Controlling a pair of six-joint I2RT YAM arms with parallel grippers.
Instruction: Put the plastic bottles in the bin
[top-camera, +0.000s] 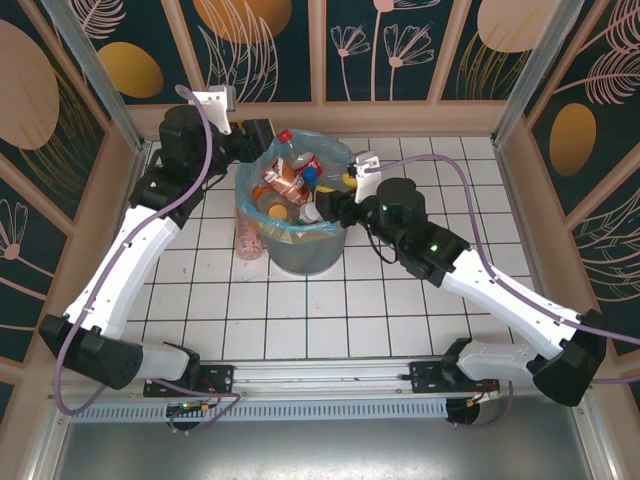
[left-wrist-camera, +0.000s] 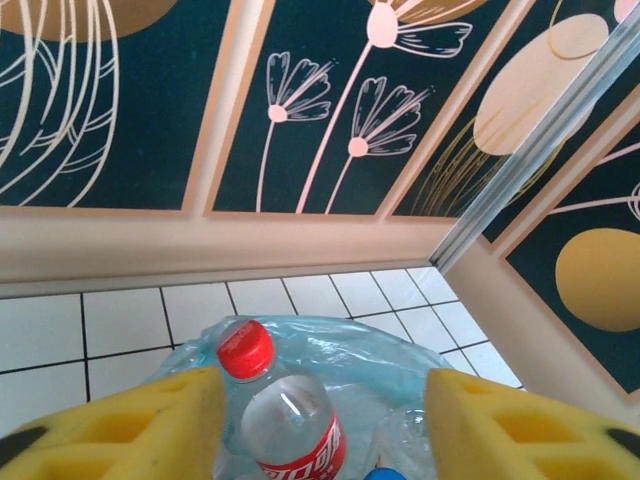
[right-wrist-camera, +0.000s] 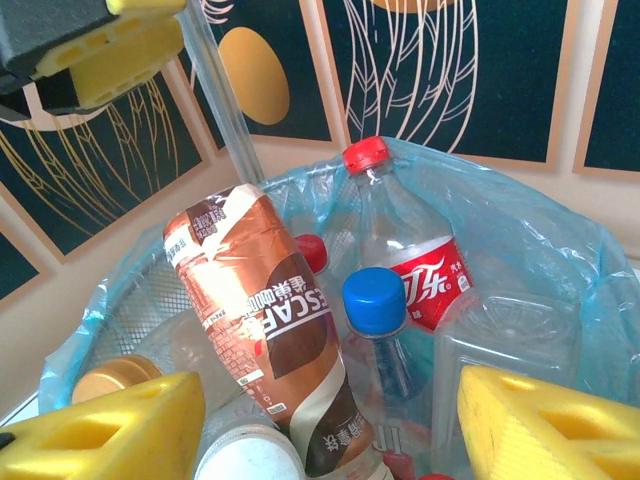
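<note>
Bin (top-camera: 300, 255) stands mid-counter on the white tiled counter (top-camera: 300, 320), lined with a light-blue bag (right-wrist-camera: 520, 250) whose edge is folded over the rim. It is heaped to the top.

Contents seen from the right wrist:
- Red-capped bottle (right-wrist-camera: 400, 250) with a red label, leaning up against the far side of the bag, cap above the rim.
- Brown-labelled bottle (right-wrist-camera: 265, 310), tilted, lying on top of the heap.
- Blue-capped bottle (right-wrist-camera: 375, 300), just right of the brown one and touching the red label.
- A gold cap (right-wrist-camera: 115, 378) low on the left and a white cap (right-wrist-camera: 250, 455) at the near edge.

One pink-labelled bottle (top-camera: 248, 235) is outside the bin. It stands upright on the counter against the bin's left wall.

Left gripper (left-wrist-camera: 322, 420) hangs over the far-left rim. Its jaws are apart, the yellow fingers (left-wrist-camera: 120, 430) wide on each side. The red-capped bottle lies below and between them, with clear space either side, and nothing is clamped.

Right gripper (right-wrist-camera: 330, 425) is at the bin's right rim, facing across the heap. Its jaws are apart, with the brown-labelled bottle in the gap. Whether a finger touches it I cannot tell, but it is not pinched.
</note>
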